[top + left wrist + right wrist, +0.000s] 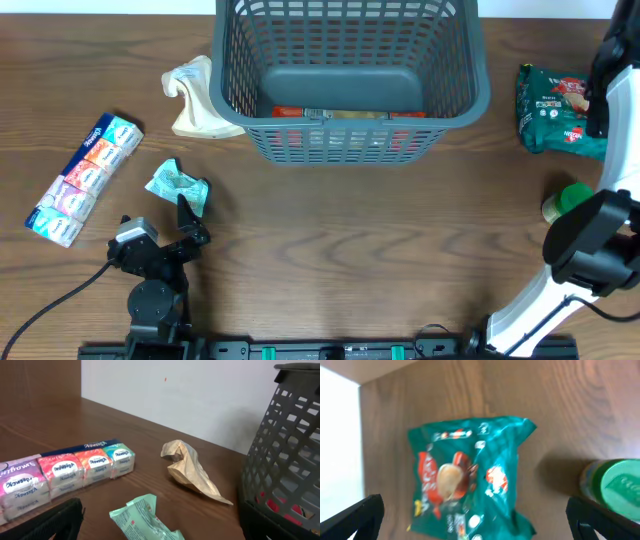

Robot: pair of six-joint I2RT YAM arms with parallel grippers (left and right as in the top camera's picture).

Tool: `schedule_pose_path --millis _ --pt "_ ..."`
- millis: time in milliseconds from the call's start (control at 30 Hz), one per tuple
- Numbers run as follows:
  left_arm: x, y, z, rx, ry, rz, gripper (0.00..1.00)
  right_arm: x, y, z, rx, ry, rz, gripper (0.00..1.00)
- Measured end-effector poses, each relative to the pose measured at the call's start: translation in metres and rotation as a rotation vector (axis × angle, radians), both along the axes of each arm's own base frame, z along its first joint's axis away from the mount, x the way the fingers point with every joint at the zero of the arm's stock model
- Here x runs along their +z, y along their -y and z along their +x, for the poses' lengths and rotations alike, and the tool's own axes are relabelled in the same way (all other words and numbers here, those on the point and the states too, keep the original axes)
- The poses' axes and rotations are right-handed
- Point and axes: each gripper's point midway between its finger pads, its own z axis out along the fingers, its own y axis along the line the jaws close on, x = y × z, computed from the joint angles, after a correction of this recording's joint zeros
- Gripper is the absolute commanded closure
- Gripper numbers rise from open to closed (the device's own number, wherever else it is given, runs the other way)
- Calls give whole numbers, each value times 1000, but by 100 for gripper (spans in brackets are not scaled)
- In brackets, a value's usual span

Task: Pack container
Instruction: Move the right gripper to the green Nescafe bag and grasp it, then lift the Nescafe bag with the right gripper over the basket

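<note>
The dark grey lattice basket (pixel 350 70) stands at the back middle, with a red and tan packet (pixel 345 113) on its bottom; its wall shows in the left wrist view (pixel 285 465). My left gripper (pixel 190 215) is open, low over a small light green packet (pixel 175 182), which lies between its fingers in the left wrist view (pixel 145 520). My right gripper (pixel 480 520) is open above a dark green snack bag (pixel 467 477), also seen in the overhead view (pixel 555 108).
A row of tissue packs (pixel 85 178) lies at the left, also in the left wrist view (pixel 65 472). A crumpled beige wrapper (pixel 195 98) lies beside the basket's left wall. A green-lidded jar (pixel 568 200) stands at the right, next to the right arm.
</note>
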Motion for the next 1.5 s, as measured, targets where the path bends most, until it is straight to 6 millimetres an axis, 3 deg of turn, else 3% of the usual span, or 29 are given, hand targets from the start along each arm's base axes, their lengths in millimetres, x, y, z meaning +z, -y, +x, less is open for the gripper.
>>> schedule_pose_path --millis 267,400,500,633,1000,1367,1400,1433,1467,1500 --pt "0 0 0 0 0 0 1 -65 14 -4 -30 -139 64 1" --pt "0 0 0 0 0 0 2 -88 18 8 -17 -139 75 1" --pt "0 0 0 0 0 0 2 -94 23 29 44 -98 56 1" --pt "0 0 0 0 0 0 1 -90 26 43 101 -75 22 1" --pt "0 0 0 0 0 0 2 -94 26 49 118 -65 27 1" --pt "0 0 0 0 0 0 1 -148 22 48 113 -137 91 1" --pt "0 0 0 0 0 0 1 -150 22 47 112 -139 91 2" --pt "0 0 0 0 0 0 2 -150 22 47 113 -140 92 10" --pt "0 0 0 0 0 0 1 -150 22 47 113 -140 92 22" --pt "0 0 0 0 0 0 1 -150 22 48 121 -144 93 47"
